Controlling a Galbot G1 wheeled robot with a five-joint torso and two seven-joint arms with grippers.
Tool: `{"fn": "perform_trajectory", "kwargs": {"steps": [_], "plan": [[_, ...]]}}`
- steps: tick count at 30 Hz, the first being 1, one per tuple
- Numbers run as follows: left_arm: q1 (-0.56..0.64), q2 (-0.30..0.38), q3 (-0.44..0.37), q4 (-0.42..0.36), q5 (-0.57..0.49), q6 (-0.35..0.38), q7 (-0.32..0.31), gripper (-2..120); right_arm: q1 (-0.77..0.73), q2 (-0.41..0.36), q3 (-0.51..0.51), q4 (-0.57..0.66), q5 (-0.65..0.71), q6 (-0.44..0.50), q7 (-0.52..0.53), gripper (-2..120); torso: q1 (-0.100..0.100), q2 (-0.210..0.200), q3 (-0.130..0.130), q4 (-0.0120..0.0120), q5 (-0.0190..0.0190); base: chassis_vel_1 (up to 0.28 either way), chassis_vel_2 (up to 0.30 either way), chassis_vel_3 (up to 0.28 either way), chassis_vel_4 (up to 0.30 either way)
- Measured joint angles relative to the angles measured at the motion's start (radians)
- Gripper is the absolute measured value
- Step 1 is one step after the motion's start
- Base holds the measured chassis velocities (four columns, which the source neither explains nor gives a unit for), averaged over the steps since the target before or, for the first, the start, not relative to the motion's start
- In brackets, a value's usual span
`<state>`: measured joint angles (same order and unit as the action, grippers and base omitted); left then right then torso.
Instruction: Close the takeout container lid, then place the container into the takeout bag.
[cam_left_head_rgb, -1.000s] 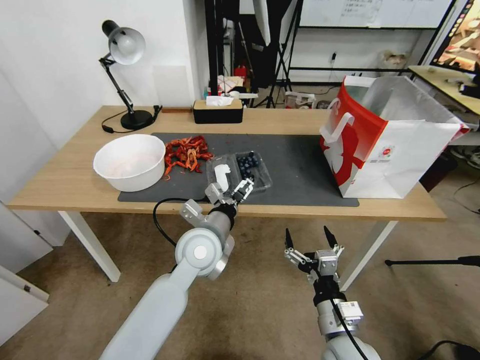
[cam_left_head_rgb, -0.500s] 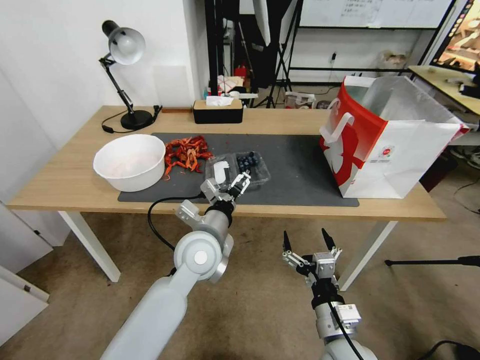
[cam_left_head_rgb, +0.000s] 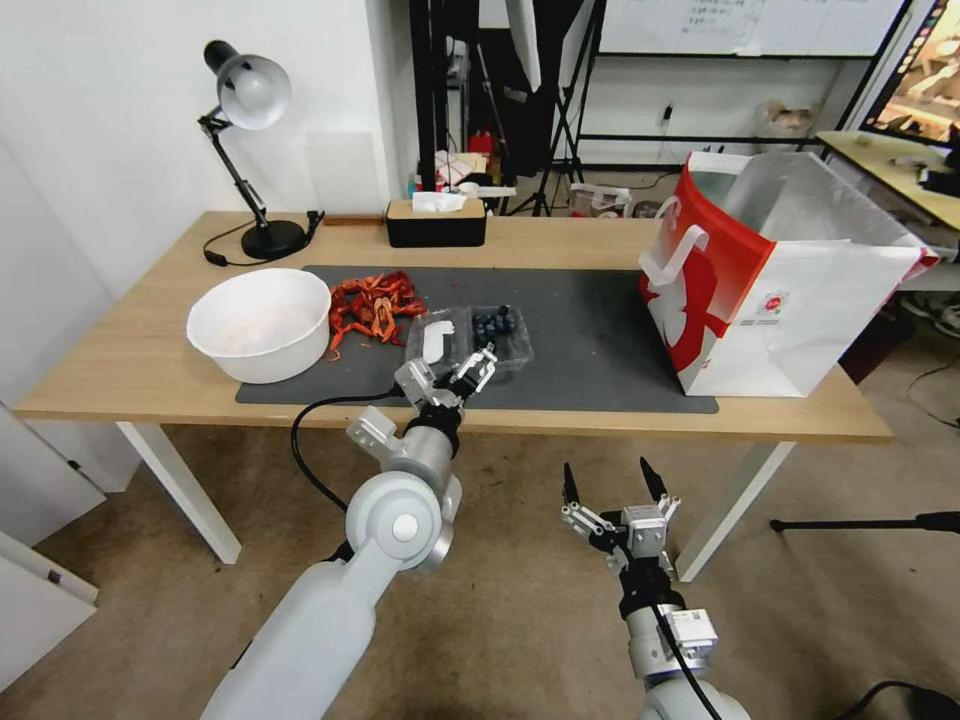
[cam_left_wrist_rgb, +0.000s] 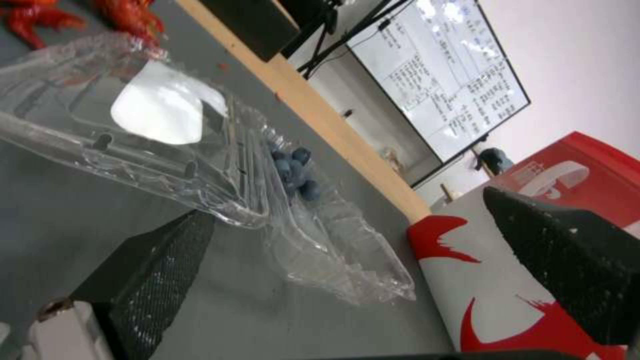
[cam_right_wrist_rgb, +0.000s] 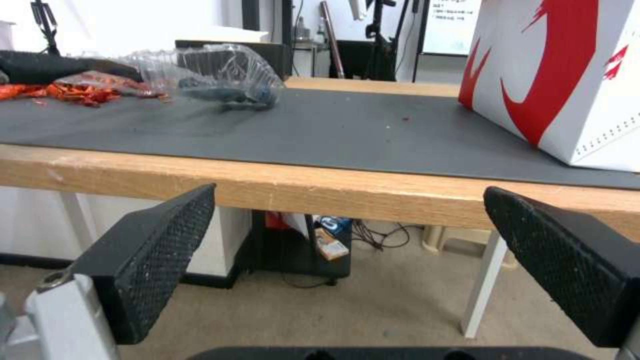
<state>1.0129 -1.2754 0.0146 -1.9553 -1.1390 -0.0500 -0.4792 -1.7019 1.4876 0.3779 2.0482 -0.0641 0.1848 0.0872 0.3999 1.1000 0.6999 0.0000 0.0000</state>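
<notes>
The first step, closing the lid (cam_left_head_rgb: 437, 340), is judged to be in hand and not yet done. The container (cam_left_head_rgb: 500, 335) lies open on the grey mat (cam_left_head_rgb: 600, 320), between the crayfish (cam_left_head_rgb: 372, 305) and the bag (cam_left_head_rgb: 770, 290), its berry half toward the bag and the stickered lid toward the crayfish. In the left wrist view the lid (cam_left_wrist_rgb: 143, 107) is seen tilted up from the mat rather than lying flat.

The left gripper (cam_left_head_rgb: 448, 372) is held at the container's near edge with its fingers spread. One pad (cam_left_wrist_rgb: 150, 277) is placed just under the lid's raised rim, but contact cannot be confirmed. The next move is judged to call for the lid to be swung over the berries and pressed until it latches, without the light box being pushed along the mat.

The right gripper (cam_left_head_rgb: 612, 490) is parked below the table edge, fingers spread.

The hinge and latch are lost in clear plastic, and the bag's interior is barely seen.
</notes>
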Motion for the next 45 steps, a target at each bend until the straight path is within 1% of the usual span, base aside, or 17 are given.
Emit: {"fn": "perform_trajectory", "kwargs": {"steps": [3, 15, 18, 19, 26, 35, 45], "plan": [[0.008, 0.001, 0.008, 0.004, 0.052, -0.009, 0.019, 100, 0.0, 0.001, 0.0, -0.003, -0.002, 0.001, 0.0, 100, 0.0, 0.0, 0.0, 0.0, 0.0, 0.0, 0.0, 0.0, 0.0], [0.029, 0.006, 0.022, 0.024, 0.175, -0.042, 0.071, 100, -0.003, 0.003, 0.0, -0.008, -0.009, 0.007, -0.001, 100, 0.0, 0.0, 0.0, 0.0, 0.0, 0.0, 0.0, 0.0, 0.0], [0.037, 0.012, 0.024, 0.037, 0.236, -0.062, 0.101, 100, -0.002, 0.004, 0.0, -0.009, -0.01, 0.007, -0.001, 100, 0.0, 0.0, 0.0, 0.0, -0.0001, 0.0, 0.0, 0.0, 0.0], [0.037, 0.012, 0.024, 0.037, 0.236, -0.062, 0.101, 100, -0.002, 0.004, 0.0, -0.009, -0.01, 0.007, -0.001, 100, 0.0, 0.0, 0.0, 0.0, -0.0001, 0.0, 0.0, 0.0, 0.0], [0.05, 0.019, 0.029, 0.05, 0.321, -0.085, 0.142, 100, 0.0, 0.005, 0.0, -0.011, -0.011, 0.007, -0.001, 100, 0.0, 0.0, 0.0, 0.0, 0.0, 0.0, 0.0, 0.0, 0.0], [0.044, 0.023, 0.039, 0.069, 0.398, -0.11, 0.177, 100, -0.001, 0.006, 0.002, -0.012, -0.013, 0.01, -0.001, 100, 0.0, 0.0, 0.0, 0.0, 0.0, 0.0, 0.0, 0.0, 0.0], [0.035, 0.028, 0.037, 0.076, 0.412, -0.119, 0.189, 100, 0.001, 0.006, 0.004, -0.013, -0.013, 0.011, -0.001, 100, 0.0, 0.0, 0.0, 0.0, 0.0, 0.0, 0.0, 0.0, 0.0]]}}
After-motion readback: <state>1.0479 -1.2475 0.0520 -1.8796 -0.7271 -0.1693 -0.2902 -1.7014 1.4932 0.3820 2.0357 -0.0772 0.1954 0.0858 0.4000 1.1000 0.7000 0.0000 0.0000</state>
